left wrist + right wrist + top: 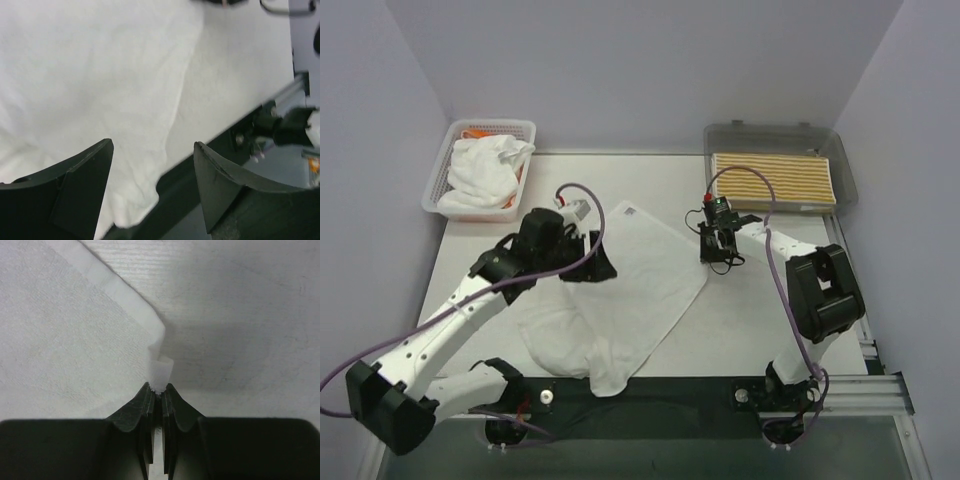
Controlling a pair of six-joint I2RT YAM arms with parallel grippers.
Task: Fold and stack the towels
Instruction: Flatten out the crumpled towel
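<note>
The right gripper [159, 388] fills the bottom of its own wrist view. Its two dark fingers are pressed together on a small tuft at the corner of the large white towel [65, 330]. From that pinched corner the cloth runs ahead and to the left of the gripper, with its hemmed edge slanting away. Bare pale table [240, 305] lies ahead and to the right.

The left gripper [152, 145] stands with its fingers spread wide and nothing between them. The same towel lies flat below and ahead of it. The rumpled near end of the towel reaches under its left finger, and the dark front edge of the table passes under its right finger. The fingertips do not touch the cloth.

Seen from above, the towel lies slantwise between the two grippers, smooth at the far end and bunched at the near one.

Beyond the left gripper, at the far corner, a white mesh basket [433, 190] holds a heap of white towels [485, 168] with a bit of orange showing. Beyond the right gripper, a grey tray [770, 134] holds a yellow-and-white striped towel [775, 182], folded flat.
</note>
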